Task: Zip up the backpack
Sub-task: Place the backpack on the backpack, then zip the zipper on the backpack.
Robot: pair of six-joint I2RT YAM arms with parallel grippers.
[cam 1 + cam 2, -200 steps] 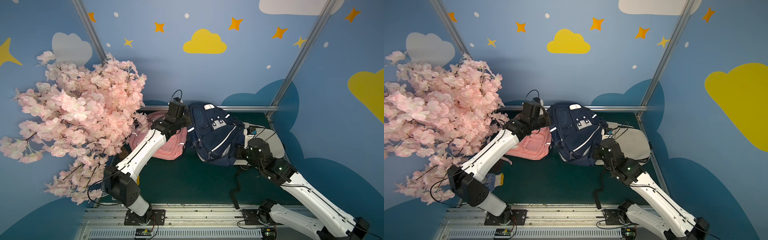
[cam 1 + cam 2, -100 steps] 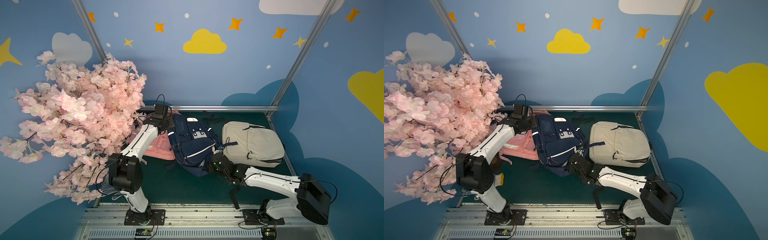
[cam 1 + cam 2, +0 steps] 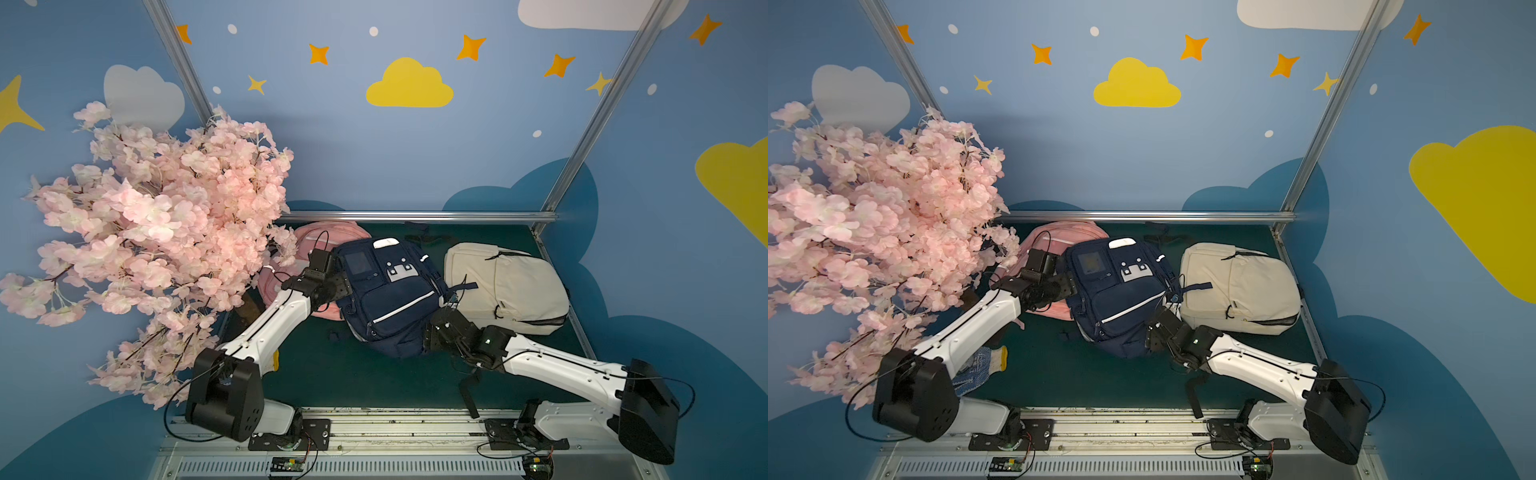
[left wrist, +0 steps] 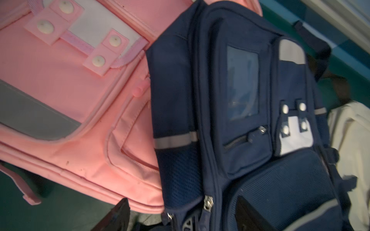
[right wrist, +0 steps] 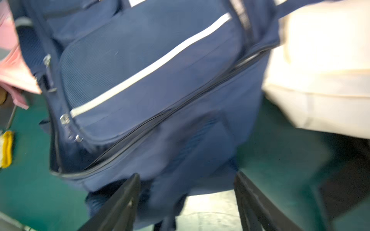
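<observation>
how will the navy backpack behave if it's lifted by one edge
Likely floppy: the navy backpack is soft fabric that bulges and creases, so it should sag if lifted by one edge. Probably not slippery; the woven cloth and mesh panel give grip. A push may drag it against the pink backpack, which it overlaps.

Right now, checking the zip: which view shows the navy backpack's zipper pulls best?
The left wrist view: the zipper pulls sit close and fairly sharp on the navy backpack. The right wrist view shows pulls too, but blurred. Both top views show the whole backpack, its pulls too small to read.
</observation>
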